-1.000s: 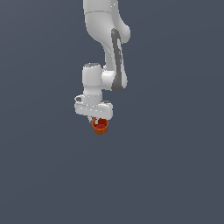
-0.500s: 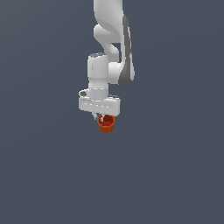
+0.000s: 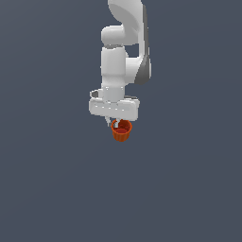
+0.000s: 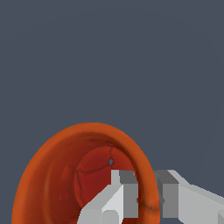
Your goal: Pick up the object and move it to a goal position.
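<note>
Orange-red cup (image 3: 122,131), round-rimmed, darker red inside

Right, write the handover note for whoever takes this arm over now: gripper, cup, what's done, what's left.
Gripper: shut on the orange-red cup. In the wrist view one finger sits inside the rim and the other outside, pinching the cup's wall.
Cup: hangs just below the gripper, rim up, roughly upright, with only plain grey background around it; no surface is seen touching it.
Done: the pick; the cup is held.
Left: carry it to the goal position. No goal marker shows in either view, so I cannot say how far off it is.
</note>
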`<state>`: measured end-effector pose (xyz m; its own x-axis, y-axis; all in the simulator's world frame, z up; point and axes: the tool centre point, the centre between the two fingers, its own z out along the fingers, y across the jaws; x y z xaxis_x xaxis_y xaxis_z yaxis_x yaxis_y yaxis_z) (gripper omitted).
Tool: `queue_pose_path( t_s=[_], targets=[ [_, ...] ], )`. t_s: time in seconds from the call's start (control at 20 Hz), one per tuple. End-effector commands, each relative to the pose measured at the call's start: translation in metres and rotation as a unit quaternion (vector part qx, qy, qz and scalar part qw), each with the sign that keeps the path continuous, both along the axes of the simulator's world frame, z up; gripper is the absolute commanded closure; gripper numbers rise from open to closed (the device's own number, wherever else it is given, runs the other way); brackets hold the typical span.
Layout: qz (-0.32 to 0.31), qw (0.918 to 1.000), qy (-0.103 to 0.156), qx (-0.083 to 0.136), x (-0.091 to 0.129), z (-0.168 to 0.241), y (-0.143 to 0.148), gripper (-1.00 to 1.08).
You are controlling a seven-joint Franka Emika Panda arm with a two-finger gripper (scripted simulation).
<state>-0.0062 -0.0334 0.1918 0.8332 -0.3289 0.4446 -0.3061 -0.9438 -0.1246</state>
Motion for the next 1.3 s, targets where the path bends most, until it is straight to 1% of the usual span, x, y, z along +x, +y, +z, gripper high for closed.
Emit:
queue_pose_path(
  t_s=[0.0, 0.75, 1.0, 1.25],
  targets=[
    [-0.001, 1.0000, -0.001, -0.001, 0.004, 0.014, 0.008, 1.08],
    [-0.001, 1.0000, 0.000, -0.004, 0.028, 0.093, 0.060, 1.08],
    [0.000, 1.0000, 0.001, -0.004, 0.033, 0.107, 0.070, 1.08],
    [0.001, 1.0000, 0.001, -0.004, 0.036, 0.111, 0.073, 1.08]
  ],
)
